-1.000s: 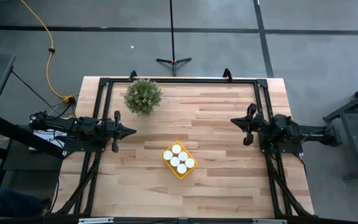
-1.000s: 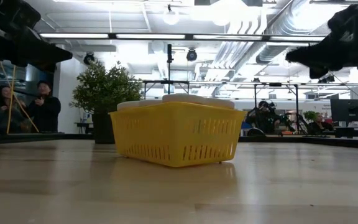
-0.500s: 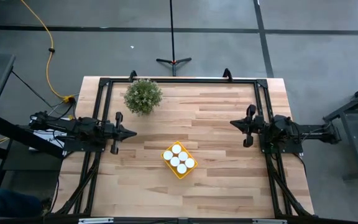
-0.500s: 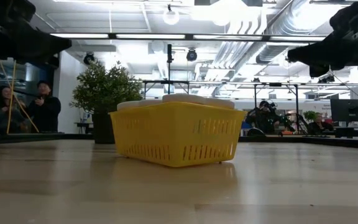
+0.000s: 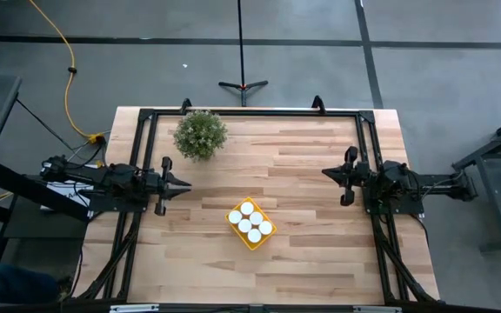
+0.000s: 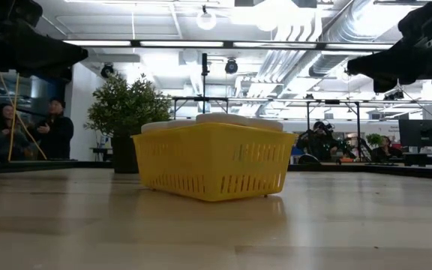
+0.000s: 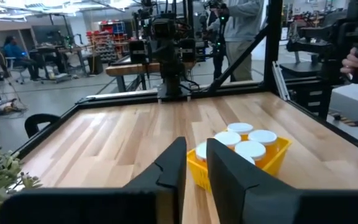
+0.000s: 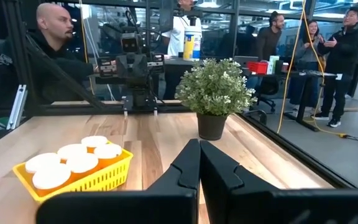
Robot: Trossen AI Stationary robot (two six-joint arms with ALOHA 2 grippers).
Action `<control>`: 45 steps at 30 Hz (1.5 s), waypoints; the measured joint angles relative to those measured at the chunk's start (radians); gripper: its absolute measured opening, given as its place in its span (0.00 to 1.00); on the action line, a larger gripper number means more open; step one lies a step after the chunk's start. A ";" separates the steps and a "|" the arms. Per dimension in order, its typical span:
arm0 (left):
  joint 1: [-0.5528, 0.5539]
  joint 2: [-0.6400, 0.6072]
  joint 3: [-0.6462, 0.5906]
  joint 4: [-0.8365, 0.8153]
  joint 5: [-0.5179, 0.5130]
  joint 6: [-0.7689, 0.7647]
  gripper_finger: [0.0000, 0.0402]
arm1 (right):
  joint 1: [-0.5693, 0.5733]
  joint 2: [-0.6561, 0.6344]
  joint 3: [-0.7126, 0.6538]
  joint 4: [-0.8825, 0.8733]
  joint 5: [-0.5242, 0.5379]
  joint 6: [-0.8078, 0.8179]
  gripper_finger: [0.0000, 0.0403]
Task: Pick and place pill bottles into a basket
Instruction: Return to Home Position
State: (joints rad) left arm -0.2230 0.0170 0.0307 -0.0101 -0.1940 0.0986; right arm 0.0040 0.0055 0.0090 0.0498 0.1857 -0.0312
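The yellow basket (image 5: pixel 251 247) stands on its base on the wooden table, a little near of the middle. Several orange pill bottles with white caps (image 5: pixel 247 208) stand upright inside it, and their caps also show in the left wrist view (image 7: pixel 253 148) and the right wrist view (image 8: pixel 73 151). My left gripper (image 5: pixel 187 183) hovers at the table's left, well above the top and pointing at the middle, its fingers a narrow gap apart (image 7: pixel 196 155) and empty. My right gripper (image 5: pixel 324 170) hovers at the table's right, shut (image 8: pixel 199 152) and empty.
A potted green plant (image 5: pixel 200 135) stands at the far left of the table. A black frame (image 5: pixel 250 113) runs along the table's far edge and sides. People sit and stand in the room beyond the table (image 8: pixel 58 50).
My left gripper has gone up a little and holds there. The basket and bottles have kept still.
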 joint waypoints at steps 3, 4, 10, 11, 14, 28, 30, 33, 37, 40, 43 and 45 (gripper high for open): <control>0.000 0.000 0.000 0.000 0.000 0.002 0.27 | 0.000 0.000 0.000 0.000 0.001 -0.018 0.00; 0.000 0.000 0.000 0.000 0.000 0.002 0.27 | 0.000 0.000 0.000 0.000 0.001 -0.019 0.00; 0.000 0.000 0.000 0.000 0.000 -0.002 0.28 | 0.000 0.000 0.000 0.000 0.001 -0.020 0.00; 0.000 0.000 0.000 0.000 0.000 -0.002 0.28 | 0.000 0.000 0.000 0.000 0.001 -0.020 0.00; 0.000 0.000 0.000 0.000 0.000 -0.002 0.28 | 0.000 0.000 0.000 0.000 0.001 -0.021 0.00; 0.000 0.000 0.000 0.000 -0.002 -0.005 0.28 | 0.000 0.000 0.000 -0.001 0.002 -0.021 0.00; 0.000 0.000 0.000 0.000 -0.002 -0.005 0.28 | 0.000 0.000 0.000 -0.001 0.002 -0.021 0.00; 0.000 0.000 0.000 0.000 -0.002 -0.005 0.28 | 0.000 0.000 0.000 -0.001 0.002 -0.021 0.00; 0.000 0.000 0.000 0.000 -0.002 -0.004 0.28 | 0.000 0.000 -0.001 -0.001 0.002 -0.021 0.00; 0.000 0.000 0.000 0.000 -0.002 -0.004 0.28 | 0.000 0.000 -0.001 -0.001 0.002 -0.021 0.00; 0.000 0.000 0.000 0.000 -0.002 -0.004 0.28 | 0.000 0.000 -0.001 -0.001 0.002 -0.021 0.00; 0.000 0.000 0.000 0.000 -0.002 -0.004 0.28 | 0.000 0.000 -0.001 -0.001 0.002 -0.021 0.00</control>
State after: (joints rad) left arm -0.2230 0.0174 0.0303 -0.0101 -0.1959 0.0948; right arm 0.0040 0.0055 0.0082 0.0490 0.1875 -0.0523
